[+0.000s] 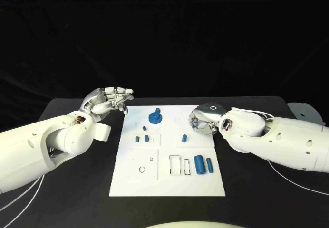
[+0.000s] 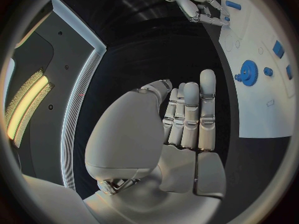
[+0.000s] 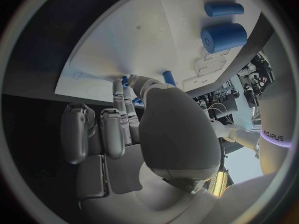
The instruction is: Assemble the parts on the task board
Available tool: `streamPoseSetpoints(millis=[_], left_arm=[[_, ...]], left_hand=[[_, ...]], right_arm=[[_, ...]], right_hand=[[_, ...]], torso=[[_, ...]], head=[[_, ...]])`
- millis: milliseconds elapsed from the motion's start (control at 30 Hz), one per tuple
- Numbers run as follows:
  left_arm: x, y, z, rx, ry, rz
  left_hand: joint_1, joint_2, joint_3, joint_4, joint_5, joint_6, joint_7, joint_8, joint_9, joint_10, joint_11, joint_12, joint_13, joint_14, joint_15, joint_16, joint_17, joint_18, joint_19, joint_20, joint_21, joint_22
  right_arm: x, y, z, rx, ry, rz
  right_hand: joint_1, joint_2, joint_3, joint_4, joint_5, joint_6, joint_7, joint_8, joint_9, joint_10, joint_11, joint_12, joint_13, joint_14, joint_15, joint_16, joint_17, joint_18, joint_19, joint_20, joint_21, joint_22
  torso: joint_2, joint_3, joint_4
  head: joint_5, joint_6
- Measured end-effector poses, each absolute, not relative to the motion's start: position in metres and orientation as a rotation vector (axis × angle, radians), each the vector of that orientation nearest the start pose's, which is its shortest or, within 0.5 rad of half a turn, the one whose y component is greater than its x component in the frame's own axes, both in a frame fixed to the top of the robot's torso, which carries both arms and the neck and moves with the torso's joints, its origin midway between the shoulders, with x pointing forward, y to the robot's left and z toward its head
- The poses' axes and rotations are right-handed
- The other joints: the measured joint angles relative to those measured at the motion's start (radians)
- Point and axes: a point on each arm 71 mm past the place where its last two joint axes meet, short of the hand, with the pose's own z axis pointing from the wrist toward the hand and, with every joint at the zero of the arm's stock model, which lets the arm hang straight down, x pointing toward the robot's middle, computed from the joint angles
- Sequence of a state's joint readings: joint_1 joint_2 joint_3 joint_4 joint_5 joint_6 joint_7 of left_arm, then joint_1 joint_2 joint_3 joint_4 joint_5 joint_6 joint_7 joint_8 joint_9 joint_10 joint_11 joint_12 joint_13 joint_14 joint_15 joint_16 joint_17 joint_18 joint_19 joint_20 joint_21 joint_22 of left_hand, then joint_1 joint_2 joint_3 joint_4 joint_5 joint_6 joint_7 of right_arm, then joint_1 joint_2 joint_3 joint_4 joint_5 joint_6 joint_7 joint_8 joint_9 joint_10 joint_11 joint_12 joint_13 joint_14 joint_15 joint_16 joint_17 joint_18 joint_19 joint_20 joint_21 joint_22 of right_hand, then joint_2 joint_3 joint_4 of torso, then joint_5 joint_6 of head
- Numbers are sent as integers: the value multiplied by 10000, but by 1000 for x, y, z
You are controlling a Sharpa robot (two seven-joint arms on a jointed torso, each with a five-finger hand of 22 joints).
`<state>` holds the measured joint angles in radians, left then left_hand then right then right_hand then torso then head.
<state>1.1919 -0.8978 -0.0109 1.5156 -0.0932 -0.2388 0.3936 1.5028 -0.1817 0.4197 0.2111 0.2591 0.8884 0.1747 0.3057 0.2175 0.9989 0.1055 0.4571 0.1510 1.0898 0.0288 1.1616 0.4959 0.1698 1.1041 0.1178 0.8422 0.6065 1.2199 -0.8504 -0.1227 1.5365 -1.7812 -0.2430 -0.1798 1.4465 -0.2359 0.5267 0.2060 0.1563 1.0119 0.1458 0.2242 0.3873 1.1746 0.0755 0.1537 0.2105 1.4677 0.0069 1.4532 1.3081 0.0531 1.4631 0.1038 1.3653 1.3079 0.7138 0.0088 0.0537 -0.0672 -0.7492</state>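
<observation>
Since my right hand (image 1: 203, 121) hovered with fingers curled around a small blue piece at the task board's (image 1: 130, 183) two o'clock, I feared it clipping the peg (image 1: 184, 138). My left hand (image 1: 108, 100), fingers extended and empty, idled at ten o'clock.

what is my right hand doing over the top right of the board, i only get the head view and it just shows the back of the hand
Observer: In the right wrist view, the right hand reaches its fingers down to the task board. A small blue piece shows at the fingertips, beside the thumb. I cannot tell if it is pinched.
Operator: ok and is anything in the left palm
Observer: No. The left wrist view shows the left hand with a bare palm and its fingers straight, side by side.
</observation>
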Motion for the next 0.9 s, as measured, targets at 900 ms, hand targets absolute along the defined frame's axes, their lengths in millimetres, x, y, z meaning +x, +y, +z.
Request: streamPoseSetpoints(millis=[900], left_arm=[[491, 240, -170, -10333, 14276, -15378]], left_hand=[[-4, -4, 91, -91, -1, -22, 21, 0, -2, -108, 36, 76, 33, 0, 1, 0, -30, -1, 0, 0, -39, -38]], right_arm=[[469, -191, -210, -5164, 16303, 3736]], right_hand=[[-168, 308, 859, -861, -189, 482, -162, 270, 234, 550, -58, -300, -174, 7, -128, 39, -4, 1, 35, -37, 502, -1]], torso=[[7, 8, -6]], head=[[-43, -121]])
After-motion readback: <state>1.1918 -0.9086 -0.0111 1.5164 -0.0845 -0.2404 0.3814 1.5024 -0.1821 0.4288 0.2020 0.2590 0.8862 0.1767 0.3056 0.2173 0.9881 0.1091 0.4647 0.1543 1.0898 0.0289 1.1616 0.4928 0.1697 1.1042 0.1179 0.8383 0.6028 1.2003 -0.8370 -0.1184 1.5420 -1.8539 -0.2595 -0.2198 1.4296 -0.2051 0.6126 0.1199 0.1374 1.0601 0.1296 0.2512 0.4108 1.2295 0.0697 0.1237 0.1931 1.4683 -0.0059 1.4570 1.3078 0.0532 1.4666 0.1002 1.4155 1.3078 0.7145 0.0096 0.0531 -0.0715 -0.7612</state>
